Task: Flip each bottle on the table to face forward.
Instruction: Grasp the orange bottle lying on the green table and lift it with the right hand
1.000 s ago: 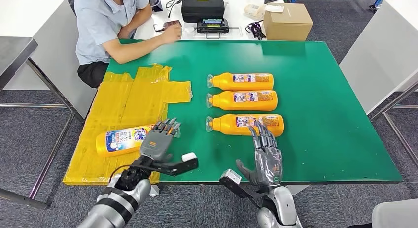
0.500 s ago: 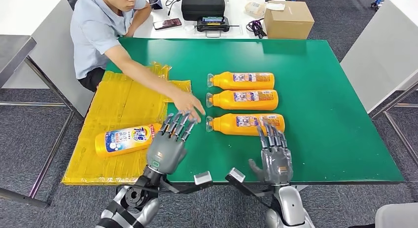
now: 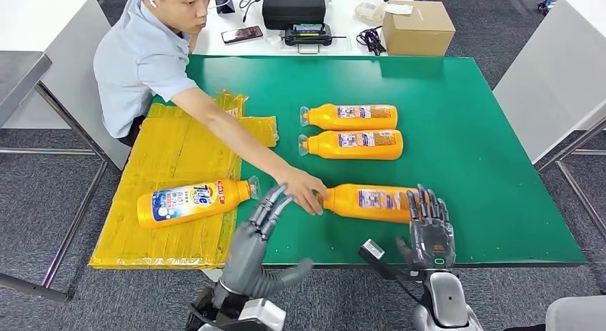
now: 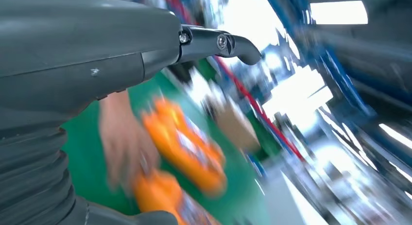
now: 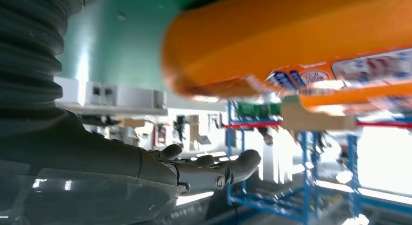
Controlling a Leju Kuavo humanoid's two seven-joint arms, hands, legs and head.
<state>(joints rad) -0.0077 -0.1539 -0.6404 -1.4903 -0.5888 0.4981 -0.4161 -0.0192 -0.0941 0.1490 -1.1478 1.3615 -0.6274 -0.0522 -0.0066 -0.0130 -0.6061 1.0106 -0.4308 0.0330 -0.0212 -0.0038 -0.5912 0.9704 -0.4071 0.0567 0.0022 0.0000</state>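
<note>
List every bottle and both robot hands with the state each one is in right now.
Bottle on yellow sheet: lying on its side, front label up, untouched.
Far bottle: lying on its side, untouched.
Middle bottle: lying on its side, untouched.
Near bottle: lying on its side, the person's hand at its cap end.
Left hand: fingers apart, holding nothing.
Right hand: fingers extended at the near bottle's base, not gripping.

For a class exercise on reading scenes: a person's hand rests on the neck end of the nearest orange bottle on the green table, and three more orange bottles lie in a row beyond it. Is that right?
Not quite. Beyond the nearest orange bottle, which the person's hand touches at its neck end, two orange bottles lie on the green table, not three. A further bottle lies on the yellow sheet. The head view shows this.
</note>
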